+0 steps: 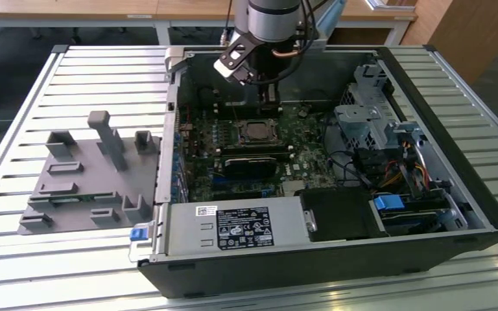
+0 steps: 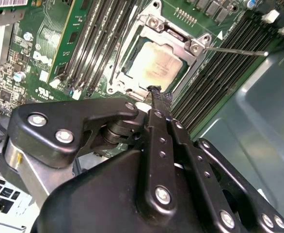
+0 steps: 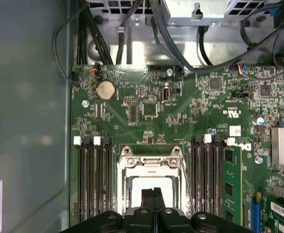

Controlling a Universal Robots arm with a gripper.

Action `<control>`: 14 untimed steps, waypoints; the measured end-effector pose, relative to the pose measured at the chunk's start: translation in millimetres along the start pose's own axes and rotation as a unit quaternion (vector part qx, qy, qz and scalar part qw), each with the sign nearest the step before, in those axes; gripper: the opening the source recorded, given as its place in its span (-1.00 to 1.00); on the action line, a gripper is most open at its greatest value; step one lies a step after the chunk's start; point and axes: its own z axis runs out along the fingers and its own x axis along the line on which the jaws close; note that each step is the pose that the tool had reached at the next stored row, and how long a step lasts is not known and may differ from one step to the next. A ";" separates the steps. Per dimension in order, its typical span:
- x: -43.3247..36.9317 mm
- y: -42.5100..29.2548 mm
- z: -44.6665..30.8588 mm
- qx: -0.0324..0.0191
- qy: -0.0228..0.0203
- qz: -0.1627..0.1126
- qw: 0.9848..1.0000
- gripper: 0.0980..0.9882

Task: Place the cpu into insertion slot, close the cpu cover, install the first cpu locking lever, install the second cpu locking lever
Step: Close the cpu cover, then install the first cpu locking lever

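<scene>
Second wrist view puts the cpu (image 2: 154, 60) seated in the insertion slot (image 1: 256, 131), just ahead of the claw (image 2: 155, 91) tip. The cpu cover (image 2: 181, 41) appears to lie down over it. The claw's two fingers are pressed together and grip nothing, with the tip hovering at the socket's near edge.

One locking lever (image 2: 234, 50) juts out loose across the memory slots (image 2: 219, 77) to one side of the claw. The other lever (image 2: 114, 60) runs along the socket's opposite flank, and I cannot tell whether it is latched.

The lever work looks like the step in hand. It probably goes best by pushing with the closed tip near a rod's free end, keeping pressure off the cover's thin frame.

Room is tight. Memory banks flank the socket on both sides, the grey case wall (image 2: 258, 126) stands close beside the claw, and cables (image 3: 132, 29) hang beyond the board's far edge.
</scene>
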 end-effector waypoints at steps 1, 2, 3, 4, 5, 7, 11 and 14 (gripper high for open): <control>0.0 -0.9 0.0 0.000 0.000 0.000 1.000 -0.98; 0.0 -1.7 -0.1 0.000 0.000 0.000 1.000 -0.98; -0.1 -2.4 -0.1 0.000 0.000 0.000 1.000 -0.98; -0.1 -2.9 -0.1 0.000 0.000 0.000 1.000 -0.98; -0.1 -3.5 -0.1 0.000 0.000 0.000 1.000 -0.98; -0.1 -4.6 -0.1 0.000 0.000 0.000 1.000 -0.98; -0.1 -5.1 -0.3 0.000 0.000 0.000 1.000 -0.98; -0.1 -5.1 -1.4 0.000 0.000 0.000 1.000 -0.98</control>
